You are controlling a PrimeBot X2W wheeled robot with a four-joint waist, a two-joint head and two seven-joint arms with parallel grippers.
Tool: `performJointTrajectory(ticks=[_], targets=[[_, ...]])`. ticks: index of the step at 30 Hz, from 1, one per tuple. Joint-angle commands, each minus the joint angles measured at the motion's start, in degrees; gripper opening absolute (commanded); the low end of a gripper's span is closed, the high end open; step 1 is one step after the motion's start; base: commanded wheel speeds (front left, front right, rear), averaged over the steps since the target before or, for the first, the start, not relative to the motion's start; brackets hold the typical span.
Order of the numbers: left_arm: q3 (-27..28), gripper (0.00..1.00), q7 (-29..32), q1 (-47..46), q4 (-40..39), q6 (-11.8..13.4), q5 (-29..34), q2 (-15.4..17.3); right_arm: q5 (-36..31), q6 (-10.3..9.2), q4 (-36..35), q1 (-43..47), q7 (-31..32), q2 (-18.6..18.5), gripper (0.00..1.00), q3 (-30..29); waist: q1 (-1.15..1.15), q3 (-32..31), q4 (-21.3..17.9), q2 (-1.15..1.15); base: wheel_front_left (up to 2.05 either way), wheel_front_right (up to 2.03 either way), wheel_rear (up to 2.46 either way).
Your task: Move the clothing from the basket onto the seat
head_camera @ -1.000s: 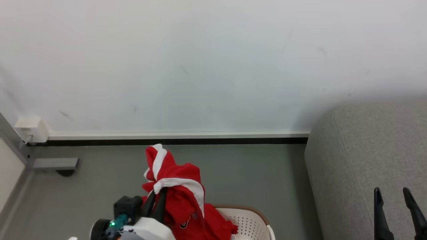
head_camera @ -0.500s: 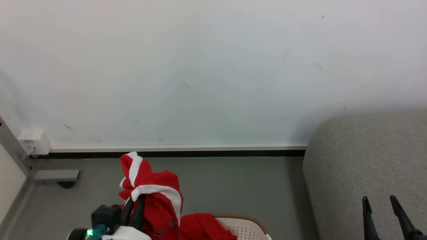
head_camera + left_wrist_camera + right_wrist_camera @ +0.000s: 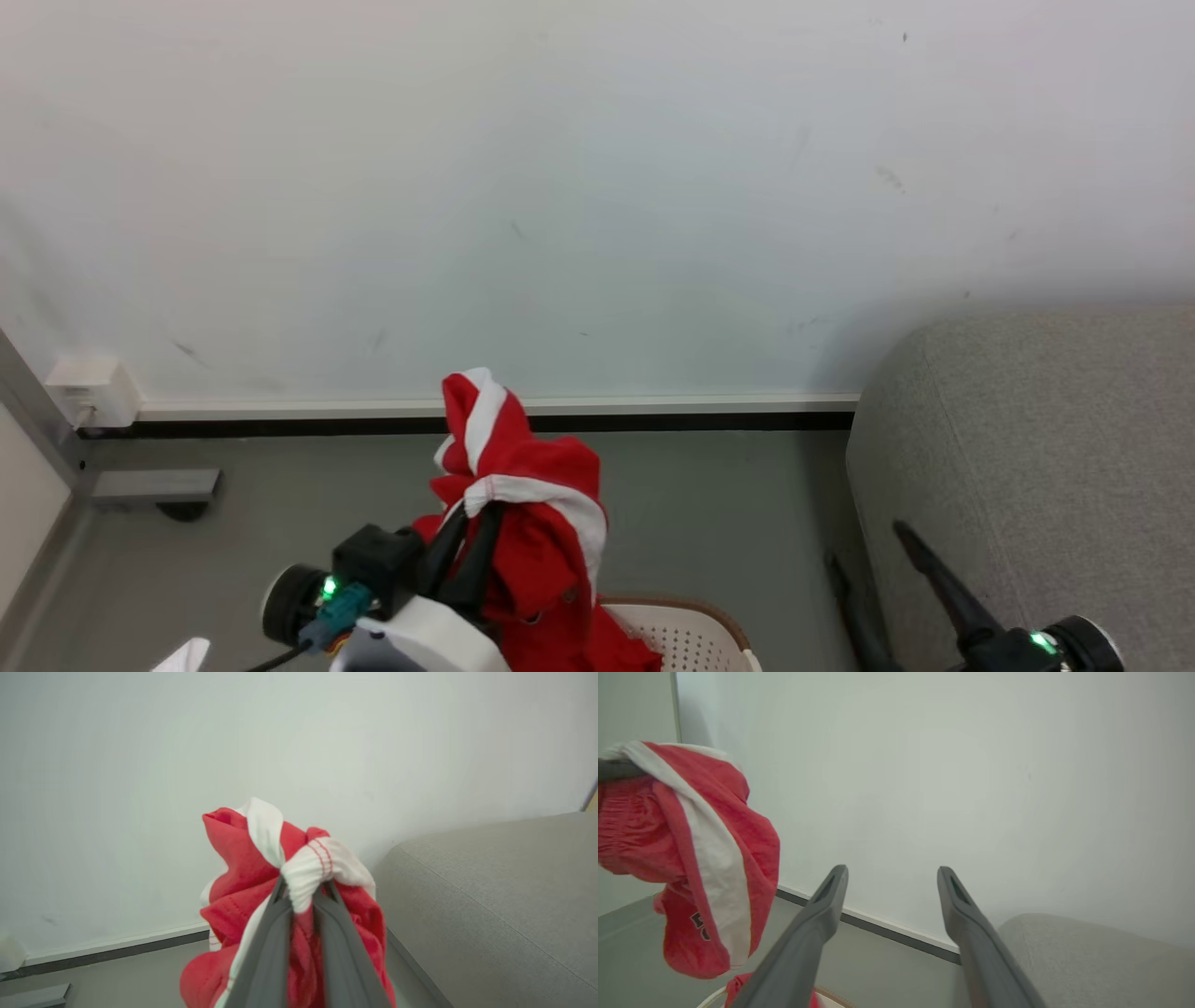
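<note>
**Left gripper (image 3: 481, 511) clamped on red clothing (image 3: 532, 495) above the basket (image 3: 693, 607)**

Your left gripper has its two fingers (image 3: 273, 924) pressed together on a white-striped fold of the clothing, and the white band bulges out just past their tips. The bundle is taller than it is wide. Its long axis runs up and down, with a bunched red-and-white peak pointing up toward the wall (image 3: 597, 187) and the loose lower end drooping toward the basket's brown rim. More red fabric shows at that rim. You cannot tell whether it is part of the held piece or a separate one.

The basket sits on the grey floor (image 3: 728, 504), off the rounded left end of the seat (image 3: 1027, 448) and apart from it. The held clothing hangs over the basket's left side, well clear of the seat and touching no part of it.

Your right gripper (image 3: 864, 543) has its fingers spread wide with nothing between them. It sits low beside the seat's left end, and its fingers slant up toward the baseboard (image 3: 280, 409) and the wall.
</note>
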Motion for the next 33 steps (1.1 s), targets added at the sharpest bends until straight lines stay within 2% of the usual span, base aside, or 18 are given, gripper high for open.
performJointTrajectory(ticks=[1,8,12,21,29,30,31,32,33], targets=[[-1.1,0.00,1.1,-1.2,-1.3,-0.6,1.3,-0.1,1.0,-0.17,0.3,-1.6,0.1,-1.6,1.00,3.7,-0.01,0.1,-0.1,0.00,0.00,0.00,0.00],[-6.1,0.00,4.4,-4.1,-3.9,-3.6,2.2,-1.7,6.2,-0.17,-1.0,-7.7,2.6,-6.4,1.00,19.1,-0.01,0.5,-0.5,0.00,0.00,0.00,0.00],[-9.1,0.00,5.4,-5.5,-3.9,-5.4,3.0,-3.2,8.1,-0.17,-1.7,-10.7,4.0,-8.3,1.00,23.9,-0.01,0.8,-0.7,0.00,0.00,0.00,0.00],[-14.7,0.00,8.1,-6.6,-5.3,-9.9,3.2,-3.8,8.5,-0.17,-1.1,-13.6,5.7,-10.7,1.00,26.7,-0.01,1.2,-0.9,0.00,0.00,0.00,0.00],[-18.1,0.00,10.3,-5.9,-8.3,-12.8,-0.7,-3.5,9.1,-0.17,-0.4,-13.5,7.9,-11.8,1.00,28.3,-0.01,1.3,-1.3,0.00,0.00,0.00,0.00],[-18.4,0.00,10.4,-5.9,-8.5,-13.1,-1.2,-3.5,9.4,-0.17,-0.4,-13.6,7.9,-11.7,0.47,28.5,-0.01,1.4,-1.3,0.00,0.00,0.00,0.00],[-18.6,0.00,10.3,-5.9,-8.6,-13.2,-1.6,-3.4,9.8,-0.17,-0.3,-13.6,8.0,-11.5,0.15,28.6,-0.01,1.4,-1.4,0.00,0.00,0.00,0.00],[-18.8,0.00,10.4,-5.9,-8.5,-13.3,-1.9,-3.3,10.5,-0.17,-0.2,-13.5,8.2,-11.3,0.00,28.9,-0.01,1.5,-1.5,0.00,0.00,0.00,0.00],[-18.9,0.00,10.4,-5.7,-8.3,-13.4,-2.6,-3.4,11.1,-0.17,-0.2,-13.4,8.3,-11.3,0.00,29.1,-0.01,1.5,-1.5,0.00,0.00,0.00,0.00]])
